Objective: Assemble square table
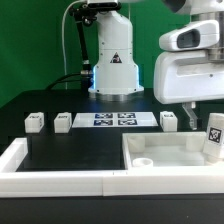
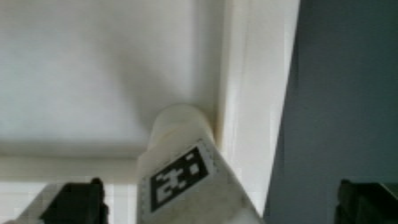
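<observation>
Your fingers (image 2: 80, 203) stand wide, with air on both sides of the tagged leg (image 2: 180, 165) between them; the slab's raised rim (image 2: 249, 80) sits just beside it. The middle of the desk (image 1: 70, 150) is free. Its far side is lined by three loose legs (image 1: 63, 121), the marker board (image 1: 112, 120) and the robot base (image 1: 112, 70).

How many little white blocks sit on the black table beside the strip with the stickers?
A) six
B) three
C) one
B: two blocks sit on one side of the marker board and one block on the other; the fourth block leans inside the slab.
</observation>
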Robot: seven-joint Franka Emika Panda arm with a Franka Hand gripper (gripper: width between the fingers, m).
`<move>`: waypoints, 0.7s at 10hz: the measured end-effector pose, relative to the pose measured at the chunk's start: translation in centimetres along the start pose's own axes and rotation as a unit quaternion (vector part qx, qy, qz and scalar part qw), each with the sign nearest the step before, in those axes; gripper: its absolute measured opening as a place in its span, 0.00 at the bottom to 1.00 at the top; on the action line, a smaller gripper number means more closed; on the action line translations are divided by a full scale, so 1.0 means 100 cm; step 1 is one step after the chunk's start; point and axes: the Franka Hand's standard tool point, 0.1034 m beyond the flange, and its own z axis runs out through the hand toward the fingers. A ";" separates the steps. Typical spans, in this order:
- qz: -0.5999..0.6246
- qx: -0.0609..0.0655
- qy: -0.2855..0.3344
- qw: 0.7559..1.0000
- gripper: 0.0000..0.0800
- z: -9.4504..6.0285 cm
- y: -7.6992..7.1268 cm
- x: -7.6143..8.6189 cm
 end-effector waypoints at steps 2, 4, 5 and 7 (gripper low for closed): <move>-0.068 -0.002 -0.001 0.998 0.81 0.003 0.000 -0.001; -0.129 -0.004 -0.003 0.992 0.81 0.003 0.001 0.000; -0.167 -0.004 -0.003 0.986 0.81 0.003 0.002 -0.001; -0.206 -0.004 -0.003 0.979 0.81 0.003 0.004 0.000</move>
